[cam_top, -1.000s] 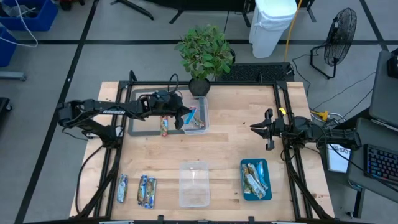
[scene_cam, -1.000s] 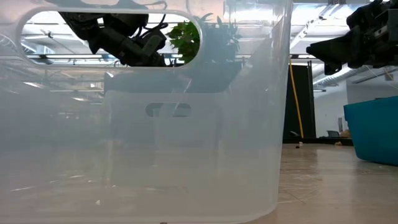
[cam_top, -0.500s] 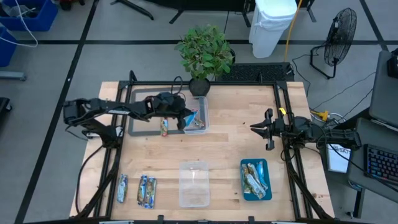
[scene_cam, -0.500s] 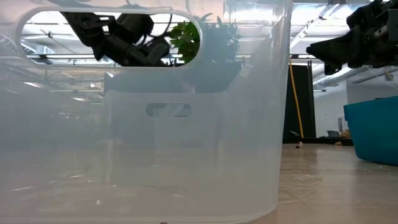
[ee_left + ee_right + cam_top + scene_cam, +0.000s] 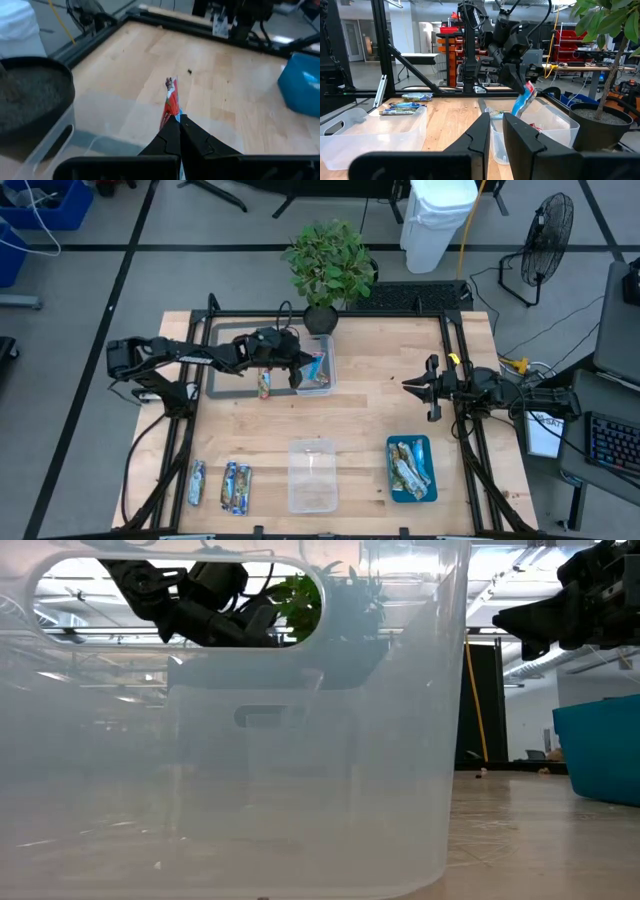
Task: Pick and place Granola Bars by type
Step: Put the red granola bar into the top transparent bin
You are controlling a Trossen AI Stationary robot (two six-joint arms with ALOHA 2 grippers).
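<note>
My left gripper (image 5: 297, 371) is shut on a red-blue granola bar (image 5: 524, 101) above the clear tub (image 5: 320, 358) at the table's far middle, which holds more red-blue bars. A green-gold bar (image 5: 265, 384) lies on the grey tray (image 5: 228, 368) beside it. Blue-white bars (image 5: 236, 487) lie flat near the front left edge. Silvery teal bars lie in the teal tray (image 5: 392, 480) at the front right. My right gripper (image 5: 408, 385) waits at the right side, a narrow gap between its fingers and nothing in it. My left gripper pinches one end of the red-blue bar (image 5: 172, 116) between its two fingertips. The fingers come from the table's left, slanting a little downward, and lie across the bar. The bar sticks out beyond the fingertips, slanting down, lifted clear above the tub.
A second clear tub (image 5: 312, 475) stands at the front middle and fills most of the low view. A potted plant (image 5: 328, 268) stands at the far edge just behind the far tub. Bare wood lies between the tubs and the right arm.
My left gripper has carried the red-blue bar a little toward the table's right edge and downward, over the far tub, staying shut on it.
</note>
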